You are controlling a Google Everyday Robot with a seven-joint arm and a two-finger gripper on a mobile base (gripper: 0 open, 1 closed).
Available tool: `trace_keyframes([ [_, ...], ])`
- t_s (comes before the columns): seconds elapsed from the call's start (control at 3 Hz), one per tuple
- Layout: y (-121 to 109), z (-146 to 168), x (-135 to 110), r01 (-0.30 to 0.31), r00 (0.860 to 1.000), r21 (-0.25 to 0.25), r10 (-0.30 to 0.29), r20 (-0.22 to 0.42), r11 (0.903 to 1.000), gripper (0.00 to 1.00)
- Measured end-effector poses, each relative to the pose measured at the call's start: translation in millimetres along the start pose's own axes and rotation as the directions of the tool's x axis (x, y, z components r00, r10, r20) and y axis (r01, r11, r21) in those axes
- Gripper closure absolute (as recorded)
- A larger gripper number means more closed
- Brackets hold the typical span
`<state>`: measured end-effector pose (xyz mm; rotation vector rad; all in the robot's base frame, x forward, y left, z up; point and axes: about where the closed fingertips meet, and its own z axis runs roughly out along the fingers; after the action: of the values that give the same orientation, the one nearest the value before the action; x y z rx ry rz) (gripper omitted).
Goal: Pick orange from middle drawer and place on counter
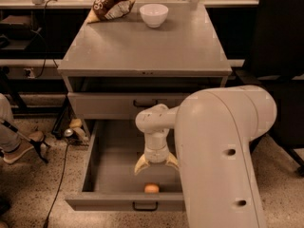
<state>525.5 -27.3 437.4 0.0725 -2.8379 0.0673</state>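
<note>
**Clerk:** Item one, the orange (151,188). Heading and long axis?

**Arm:** None to record. It is round like a ball, so it has no long axis and I can tell no facing. It lies on the floor of the middle drawer (90,161), close against the front wall, about midway along it and just above the dark bar handle (145,206).

**Clerk:** Item two, your gripper (156,167).

**Arm:** It hangs inside the pulled-out drawer and points down, above and behind the orange. My two yellowish fingers (139,165) are spread wide apart. Nothing is held between them, and they are clear of the fruit and of the drawer walls.

**Clerk:** Appearance of item one?

**Arm:** Small, smooth and plain orange, paler on top. It is smaller than the white bowl (153,14).

**Clerk:** Other entries?

**Arm:** The counter (142,49) is flat and grey, with the bowl and a brown snack bag (110,4) at its far edge. The shallower drawer front (104,106) below it is shut.
</note>
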Motion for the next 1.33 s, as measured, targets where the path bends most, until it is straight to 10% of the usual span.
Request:
trace_keyframes([
  [1.33, 34.5, 49.8, 16.1, 0.090, 0.992, -0.032, -0.093, -0.085, 0.9954, 0.00],
])
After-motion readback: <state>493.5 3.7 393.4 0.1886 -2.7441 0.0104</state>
